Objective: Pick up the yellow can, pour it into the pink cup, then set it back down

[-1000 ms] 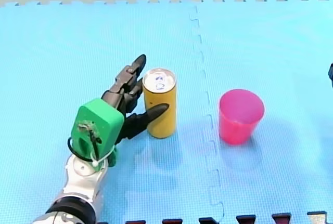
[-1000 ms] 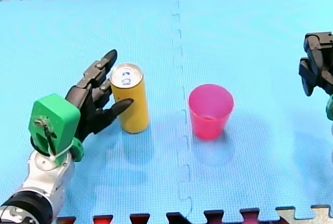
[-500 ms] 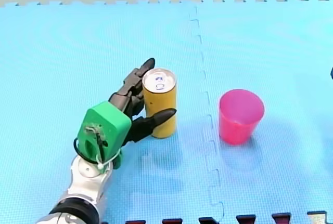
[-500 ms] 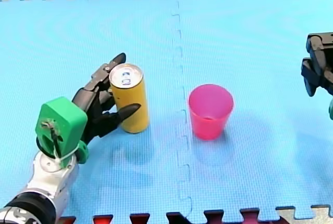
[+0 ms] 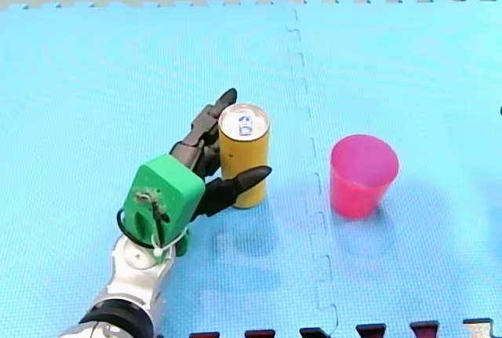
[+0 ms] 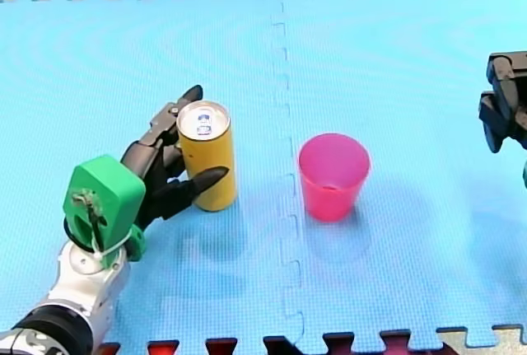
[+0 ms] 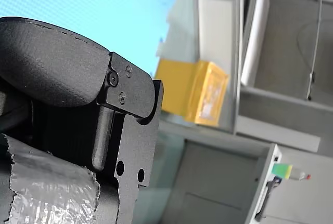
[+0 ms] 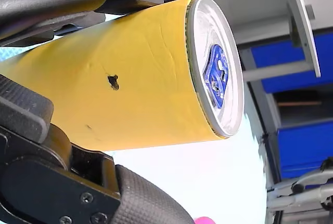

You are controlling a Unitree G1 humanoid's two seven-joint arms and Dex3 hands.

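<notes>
Within the clasping left hand (image 6: 163, 175) stands the silver-topped yellow can (image 6: 212, 153).

On mat (image 5: 118, 63): can (image 5: 244, 158) upright, just left of seam (image 5: 304, 118); cup (image 5: 362, 175) upright across it to the right, apart. At can's left, left hand (image 5: 205, 167) clasps it, fingers behind, thumb in front. Far right edge: right hand (image 6: 504, 100).

2 offset head views, forward-down over the same blue mat (image 5: 118, 56); 2 wrist views, very close.
</notes>
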